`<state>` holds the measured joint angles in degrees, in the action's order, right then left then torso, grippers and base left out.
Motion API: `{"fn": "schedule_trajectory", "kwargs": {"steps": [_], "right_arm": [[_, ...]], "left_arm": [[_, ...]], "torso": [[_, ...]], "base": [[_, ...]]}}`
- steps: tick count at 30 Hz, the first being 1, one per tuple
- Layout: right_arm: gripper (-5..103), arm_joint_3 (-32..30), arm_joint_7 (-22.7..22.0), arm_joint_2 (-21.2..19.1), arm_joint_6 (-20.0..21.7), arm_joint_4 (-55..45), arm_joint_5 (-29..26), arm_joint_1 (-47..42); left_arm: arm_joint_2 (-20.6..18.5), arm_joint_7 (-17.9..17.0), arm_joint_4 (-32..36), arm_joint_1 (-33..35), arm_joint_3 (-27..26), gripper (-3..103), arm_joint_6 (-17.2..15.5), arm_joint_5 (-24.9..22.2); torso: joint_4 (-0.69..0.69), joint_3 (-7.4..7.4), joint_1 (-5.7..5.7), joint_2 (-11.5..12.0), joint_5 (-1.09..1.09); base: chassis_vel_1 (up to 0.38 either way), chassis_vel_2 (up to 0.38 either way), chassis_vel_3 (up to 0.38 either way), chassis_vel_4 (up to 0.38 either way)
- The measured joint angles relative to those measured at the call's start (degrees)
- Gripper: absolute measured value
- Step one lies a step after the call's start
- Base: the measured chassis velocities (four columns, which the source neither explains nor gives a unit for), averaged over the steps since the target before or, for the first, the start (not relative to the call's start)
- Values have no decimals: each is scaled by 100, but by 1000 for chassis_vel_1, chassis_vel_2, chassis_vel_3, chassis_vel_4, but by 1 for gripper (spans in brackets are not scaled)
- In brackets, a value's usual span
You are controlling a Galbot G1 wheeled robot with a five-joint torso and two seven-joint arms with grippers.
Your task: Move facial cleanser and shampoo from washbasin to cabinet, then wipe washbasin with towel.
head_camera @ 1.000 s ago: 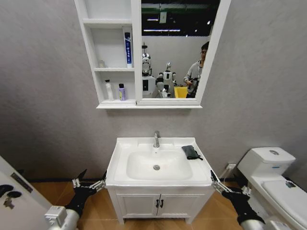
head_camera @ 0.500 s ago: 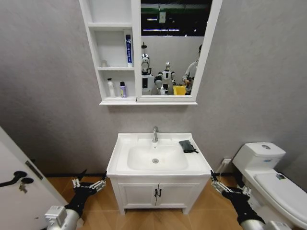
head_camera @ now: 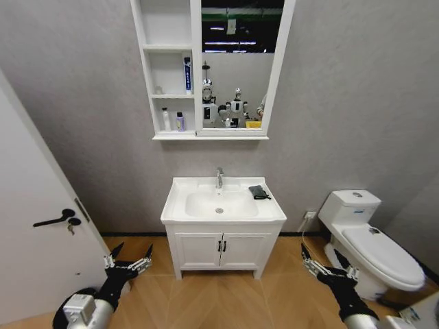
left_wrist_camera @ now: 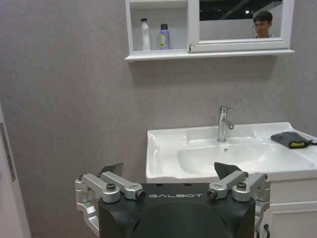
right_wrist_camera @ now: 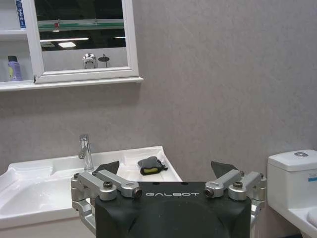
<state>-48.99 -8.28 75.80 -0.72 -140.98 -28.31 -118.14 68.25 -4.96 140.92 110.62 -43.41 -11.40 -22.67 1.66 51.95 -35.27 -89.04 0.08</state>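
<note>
Both bottles (head_camera: 171, 120) already on cabinet (head_camera: 167, 68) bottom shelf, towel (head_camera: 258, 192) lying on washbasin (head_camera: 223, 207) rim right of tap, left end effector (head_camera: 127, 264) and right end effector (head_camera: 321, 266) released, low, well apart from basin; wiping step pending, likely needing approach and towel grasp.

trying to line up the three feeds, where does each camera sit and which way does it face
Head view: high up, looking forward and down at the washbasin and cabinet; left gripper and right gripper low, open.
Left wrist view: on the left arm, facing the basin's tap.
Right wrist view: on the right arm, facing the basin and toilet.
All share the towel.
</note>
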Motion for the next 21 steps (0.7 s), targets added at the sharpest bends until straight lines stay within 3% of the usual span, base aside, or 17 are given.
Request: {"fn": "schedule_trajectory", "kwargs": {"steps": [1,3,4,6,7,8,9,11,13,14,15,17,18,19,21], "right_arm": [[100,0,2,1,0,-1,0,-1],[100,0,1,1,0,-1,0,-2],[100,0,1,0,0,0,0,0],[100,0,0,0,0,1,0,0],[100,1,1,1,0,0,0,-1],[100,1,1,1,0,0,0,-1],[100,1,0,1,0,-1,0,0],[100,1,-1,0,1,0,0,0],[100,1,0,0,0,-2,0,-1],[100,1,0,0,0,-2,0,-1],[100,1,-1,0,0,-1,0,0],[100,1,-1,0,1,0,0,0],[100,1,0,0,1,-1,0,0],[100,1,0,0,1,-1,0,0],[100,1,-1,0,1,-1,0,-1]], "left_arm": [[0,0,0,-1,0,100,0,0],[0,0,-2,-1,0,100,0,0],[1,0,1,0,0,100,0,0],[0,0,1,-1,0,100,0,0],[0,-1,-1,-1,0,100,0,0],[0,-1,-1,-1,0,100,0,0],[0,0,0,-1,0,100,0,0],[0,0,1,0,0,100,0,0],[0,-1,-1,-1,0,100,0,0],[0,-1,-1,-1,0,100,0,0],[0,-1,1,-1,0,100,0,0],[0,-1,1,0,0,100,0,0],[0,-1,-1,-1,0,100,0,0],[0,-1,-1,-1,0,100,0,0],[0,-1,1,1,-1,100,0,0]], "torso": [[1,-2,1,-1,-13],[0,-3,2,-2,-18],[-1,0,1,0,-1],[1,-1,1,0,-1],[1,-2,1,-1,-20],[1,-2,1,-1,-20],[0,-1,1,0,-5],[0,0,-1,1,1],[0,-2,1,-1,-19],[0,-2,1,-1,-19],[0,0,0,0,0],[-1,0,-2,1,2],[1,-1,0,0,-13],[1,-1,0,0,-13],[0,-1,2,0,3]], "base": [[327,-391,-351,362],[327,-391,-354,361],[389,-345,-357,363],[365,-349,-367,364],[342,-361,-352,364],[342,-361,-352,364],[352,-326,-346,364],[379,-326,-321,326],[326,-368,-317,348],[326,-374,-312,348],[370,-374,-357,354],[354,-344,-357,346],[295,-376,-333,346],[295,-376,-333,346],[328,-324,-340,323]]}}
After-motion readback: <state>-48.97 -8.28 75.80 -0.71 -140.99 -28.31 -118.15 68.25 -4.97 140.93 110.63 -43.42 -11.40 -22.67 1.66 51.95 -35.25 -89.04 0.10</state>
